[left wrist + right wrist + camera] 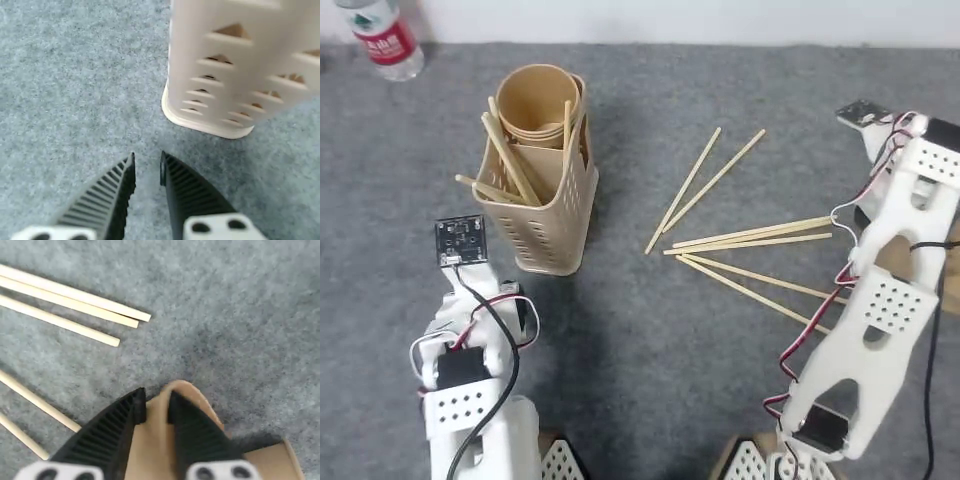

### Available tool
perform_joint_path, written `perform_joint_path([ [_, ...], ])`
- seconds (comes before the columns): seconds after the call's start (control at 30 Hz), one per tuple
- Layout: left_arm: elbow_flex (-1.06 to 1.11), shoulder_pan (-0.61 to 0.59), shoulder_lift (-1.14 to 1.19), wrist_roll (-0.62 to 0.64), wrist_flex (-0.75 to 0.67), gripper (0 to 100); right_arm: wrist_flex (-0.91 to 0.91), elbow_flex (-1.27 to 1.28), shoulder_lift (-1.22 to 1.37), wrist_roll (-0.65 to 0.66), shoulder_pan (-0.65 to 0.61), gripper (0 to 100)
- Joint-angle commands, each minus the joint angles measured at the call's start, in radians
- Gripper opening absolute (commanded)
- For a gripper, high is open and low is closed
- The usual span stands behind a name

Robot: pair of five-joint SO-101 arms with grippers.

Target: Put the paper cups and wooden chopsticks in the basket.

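- The basket [545,225] holds stacked paper cups [535,100] and several chopsticks [510,160] (leaning past its rim).
- Loose chopsticks [750,237] lie on the carpet [650,340].
- The right claw [156,407] pinches a paper cup [156,440].
- The left claw [147,165] sits slightly parted and empty beside the basket.

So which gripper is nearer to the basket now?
Left. The left gripper sits just in front of the basket, near its base but apart from it. The right gripper is across the carpet, beside the loose chopsticks, at a paper cup.

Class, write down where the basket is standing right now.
The basket stands upright on the grey carpet, left of centre in the high view, just ahead of the left gripper, with loose chopsticks lying to its right.
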Motion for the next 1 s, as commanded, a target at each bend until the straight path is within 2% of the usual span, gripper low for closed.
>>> perform_joint_path([
  [0.0, -0.008, -0.003, -0.011, 0.0, -0.02, 7, 0.036, -0.003, -0.067, 0.014, -0.001, 0.3],
  [0.1, -0.008, -0.003, -0.011, 0.0, -0.02, 7, 0.036, -0.015, -0.076, -0.003, -0.001, 0.6],
  [0.23, -0.008, -0.003, -0.011, 0.0, -0.021, 7, 0.036, -0.077, -0.166, -0.089, -0.008, 0.6],
  [0.57, -0.008, -0.003, -0.011, 0.0, -0.021, 7, 0.036, -0.115, -0.633, -0.261, -0.116, 0.6],
  [0.67, -0.008, -0.003, -0.011, 0.0, -0.021, 7, 0.027, -0.117, -0.786, -0.327, -0.225, 0.6],
  [0.8, -0.008, -0.003, -0.011, -0.005, -0.017, 7, -0.025, -0.115, -0.946, -0.381, -0.456, 0.6],
  [0.97, -0.005, -0.003, -0.011, -0.091, -0.014, 7, -0.147, -0.114, -0.99, -0.465, -0.673, 0.6],
])
